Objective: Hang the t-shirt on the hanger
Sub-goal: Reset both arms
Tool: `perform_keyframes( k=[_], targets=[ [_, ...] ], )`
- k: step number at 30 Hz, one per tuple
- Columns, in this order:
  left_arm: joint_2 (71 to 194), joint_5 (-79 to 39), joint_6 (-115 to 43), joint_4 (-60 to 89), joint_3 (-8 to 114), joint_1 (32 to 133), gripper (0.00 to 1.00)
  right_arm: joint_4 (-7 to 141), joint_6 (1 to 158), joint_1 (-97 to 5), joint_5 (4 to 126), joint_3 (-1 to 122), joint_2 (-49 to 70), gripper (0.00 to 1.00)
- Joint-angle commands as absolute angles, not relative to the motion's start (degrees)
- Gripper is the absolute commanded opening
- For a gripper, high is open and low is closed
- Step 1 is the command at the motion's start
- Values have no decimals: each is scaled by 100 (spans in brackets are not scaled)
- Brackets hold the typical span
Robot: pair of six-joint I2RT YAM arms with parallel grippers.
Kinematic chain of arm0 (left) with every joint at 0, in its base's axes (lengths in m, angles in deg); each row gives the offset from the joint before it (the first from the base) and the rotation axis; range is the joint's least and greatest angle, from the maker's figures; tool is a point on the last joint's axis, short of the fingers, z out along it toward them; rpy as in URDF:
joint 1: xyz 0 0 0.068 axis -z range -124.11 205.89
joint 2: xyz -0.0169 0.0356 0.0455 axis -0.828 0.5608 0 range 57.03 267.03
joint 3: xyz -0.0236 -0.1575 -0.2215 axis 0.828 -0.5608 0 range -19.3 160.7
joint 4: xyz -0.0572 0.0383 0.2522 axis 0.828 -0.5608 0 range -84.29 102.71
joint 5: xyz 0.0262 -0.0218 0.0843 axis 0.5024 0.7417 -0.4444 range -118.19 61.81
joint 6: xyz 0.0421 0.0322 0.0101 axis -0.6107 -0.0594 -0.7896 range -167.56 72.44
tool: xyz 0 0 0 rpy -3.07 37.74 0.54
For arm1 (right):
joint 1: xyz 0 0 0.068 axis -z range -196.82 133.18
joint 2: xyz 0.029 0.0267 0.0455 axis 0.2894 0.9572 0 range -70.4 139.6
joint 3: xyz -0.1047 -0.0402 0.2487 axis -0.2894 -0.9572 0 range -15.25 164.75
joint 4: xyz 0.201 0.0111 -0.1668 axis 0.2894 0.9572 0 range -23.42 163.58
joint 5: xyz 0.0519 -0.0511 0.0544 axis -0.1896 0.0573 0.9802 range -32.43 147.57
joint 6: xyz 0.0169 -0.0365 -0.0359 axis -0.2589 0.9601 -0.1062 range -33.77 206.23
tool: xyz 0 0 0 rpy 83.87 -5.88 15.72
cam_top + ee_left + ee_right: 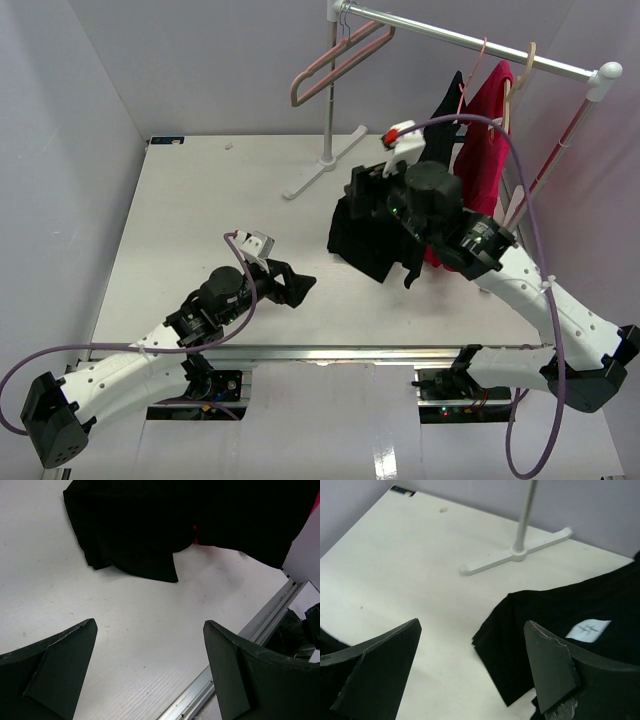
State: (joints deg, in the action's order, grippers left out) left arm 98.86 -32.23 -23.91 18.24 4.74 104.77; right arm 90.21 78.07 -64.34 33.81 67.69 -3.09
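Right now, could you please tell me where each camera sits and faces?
Top external: above and behind the robot, looking down on the table, t-shirt, left arm, right arm.
Left wrist: low over the table, facing the t-shirt; left gripper open.
Right wrist: above the t-shirt, facing the rack foot; right gripper open.
Shared: all show the t-shirt.

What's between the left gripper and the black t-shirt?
Just bare tabletop, by the left wrist view, between the open left gripper and the black t-shirt.

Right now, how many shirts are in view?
2. The black t-shirt hangs from the rail at right; the red shirt hangs from the rail behind it. Others may be hidden.
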Motion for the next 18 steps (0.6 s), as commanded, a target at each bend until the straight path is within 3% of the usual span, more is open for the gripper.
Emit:
perform_keyframes(
  k=[1,8,18],
  targets=[
    [9646,-3397,-2449,1921,360,10493,98,8372,7916,-7473,2635,6093,-568,90],
    [9211,-3769,-2435,1929,198,10493,98,7318,7352,-7912,3138,3834,-1890,90],
    [9240,-3094,-2595,2252,150,10502,98,6837,7546,-8099,3000,2400,-3114,90]
  ],
)
